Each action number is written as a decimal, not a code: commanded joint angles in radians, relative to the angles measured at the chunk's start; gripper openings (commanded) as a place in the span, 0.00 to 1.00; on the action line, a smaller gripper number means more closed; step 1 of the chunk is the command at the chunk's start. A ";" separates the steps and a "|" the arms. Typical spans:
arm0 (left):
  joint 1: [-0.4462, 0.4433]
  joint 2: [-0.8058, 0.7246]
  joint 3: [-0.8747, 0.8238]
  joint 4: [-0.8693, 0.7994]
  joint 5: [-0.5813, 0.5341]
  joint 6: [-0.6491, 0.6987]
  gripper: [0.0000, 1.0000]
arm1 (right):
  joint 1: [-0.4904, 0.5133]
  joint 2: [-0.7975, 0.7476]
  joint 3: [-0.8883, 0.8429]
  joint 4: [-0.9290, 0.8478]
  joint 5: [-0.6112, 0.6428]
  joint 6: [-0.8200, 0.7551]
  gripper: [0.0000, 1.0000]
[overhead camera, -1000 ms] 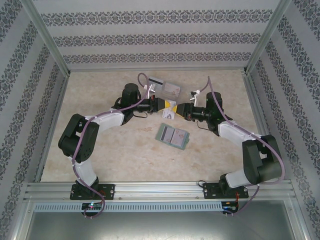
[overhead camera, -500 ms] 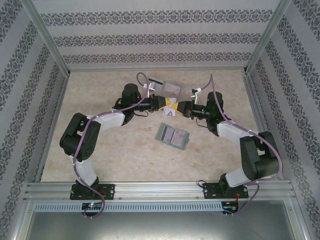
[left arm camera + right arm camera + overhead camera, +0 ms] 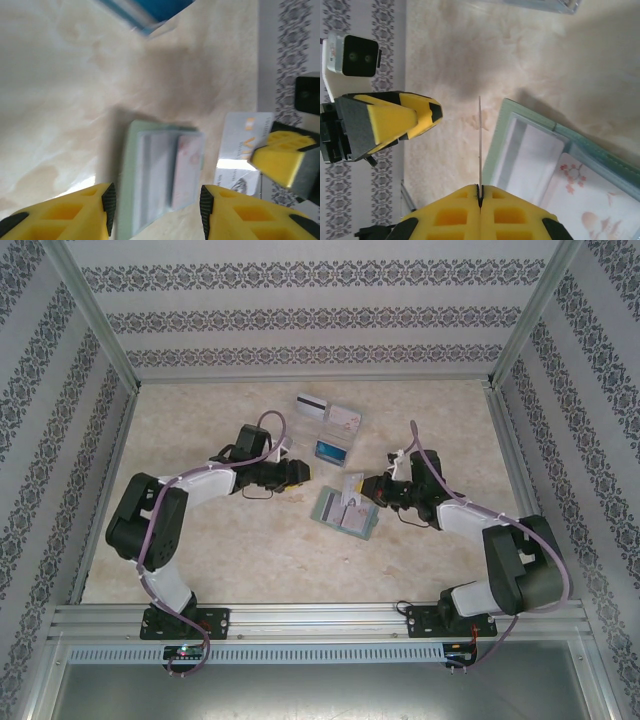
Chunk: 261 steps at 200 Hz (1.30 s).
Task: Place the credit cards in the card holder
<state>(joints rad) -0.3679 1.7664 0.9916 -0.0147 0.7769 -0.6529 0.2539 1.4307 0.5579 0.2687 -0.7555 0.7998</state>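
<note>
Right gripper (image 3: 480, 189) clamped on a white card (image 3: 480, 145), edge-up over the open card holder (image 3: 496, 150). Left gripper (image 3: 155, 205) spread, empty, at holder's 10 o'clock; blue card (image 3: 332, 448) at 12.

- The whole table (image 3: 200, 540) is taken in from high up behind the arm bases, looking down.
- From the left wrist, the card holder (image 3: 155, 175) and white card (image 3: 239, 142) are caught close up, at a downward slant.
- Same two are seen even closer from the right wrist, facing the opposite way.
</note>
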 commanded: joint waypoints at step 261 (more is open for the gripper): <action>-0.105 0.199 -0.051 0.257 0.084 -0.159 0.04 | 0.036 0.068 -0.039 -0.007 0.049 0.040 0.00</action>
<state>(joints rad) -0.4591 1.9511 0.9573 0.1970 0.8524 -0.7979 0.2798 1.5326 0.5415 0.2115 -0.6815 0.8165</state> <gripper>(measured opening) 0.067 0.062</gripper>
